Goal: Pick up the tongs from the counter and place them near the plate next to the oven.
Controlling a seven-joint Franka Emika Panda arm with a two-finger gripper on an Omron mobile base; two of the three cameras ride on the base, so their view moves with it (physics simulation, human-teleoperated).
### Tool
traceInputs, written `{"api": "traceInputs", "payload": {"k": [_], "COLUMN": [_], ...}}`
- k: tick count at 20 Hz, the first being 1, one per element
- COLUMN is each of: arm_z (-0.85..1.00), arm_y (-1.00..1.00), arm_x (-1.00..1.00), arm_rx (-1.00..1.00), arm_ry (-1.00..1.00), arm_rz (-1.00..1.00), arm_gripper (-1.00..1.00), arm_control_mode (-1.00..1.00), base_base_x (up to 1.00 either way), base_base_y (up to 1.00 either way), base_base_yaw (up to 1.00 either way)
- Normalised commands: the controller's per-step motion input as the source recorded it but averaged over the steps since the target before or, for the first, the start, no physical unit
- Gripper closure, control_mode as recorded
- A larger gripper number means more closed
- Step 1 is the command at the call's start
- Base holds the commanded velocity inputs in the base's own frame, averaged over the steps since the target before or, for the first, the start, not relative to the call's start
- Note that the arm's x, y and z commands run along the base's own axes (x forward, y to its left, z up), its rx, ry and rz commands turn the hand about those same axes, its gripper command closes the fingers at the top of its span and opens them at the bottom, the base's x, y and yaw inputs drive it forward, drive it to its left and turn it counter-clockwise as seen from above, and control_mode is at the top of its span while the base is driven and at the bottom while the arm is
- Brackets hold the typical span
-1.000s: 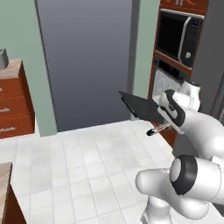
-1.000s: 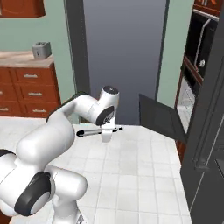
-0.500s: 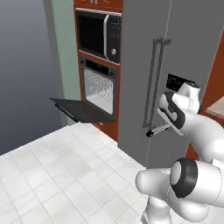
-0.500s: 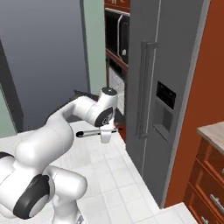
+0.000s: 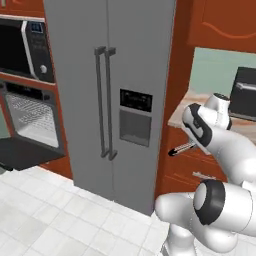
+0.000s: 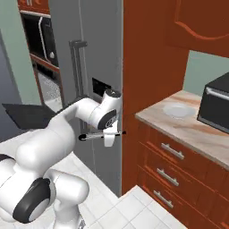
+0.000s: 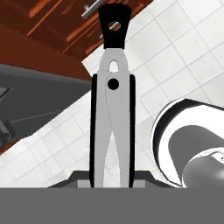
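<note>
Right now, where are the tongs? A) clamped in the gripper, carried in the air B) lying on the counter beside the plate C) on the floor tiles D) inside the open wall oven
A: the tongs sit crosswise in the closed gripper above the floor, short of the counter where the plate lies.

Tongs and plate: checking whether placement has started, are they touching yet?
Apart. The right base view shows the tongs clamped in the gripper in mid-air beside the fridge, while the plate lies off on the counter.
</note>
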Motion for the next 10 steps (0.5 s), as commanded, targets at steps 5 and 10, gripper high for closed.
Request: {"api": "traceInputs", "payload": {"k": [5,10], "arm_z": [0.00,0.00], "arm_y": [0.00,0.00], "arm_x": [0.00,0.00], "arm_rx": [0.00,0.00], "arm_ry": [0.00,0.00], "arm_rz": [0.00,0.00], "arm_gripper": [1.00,1.00], "arm_control_mode": [1.00,1.00], "base_base_x": [0.33,0.49], "base_base_y": [-0.63,-0.28], "base_base_yaw": [-0.55,-0.49]}}
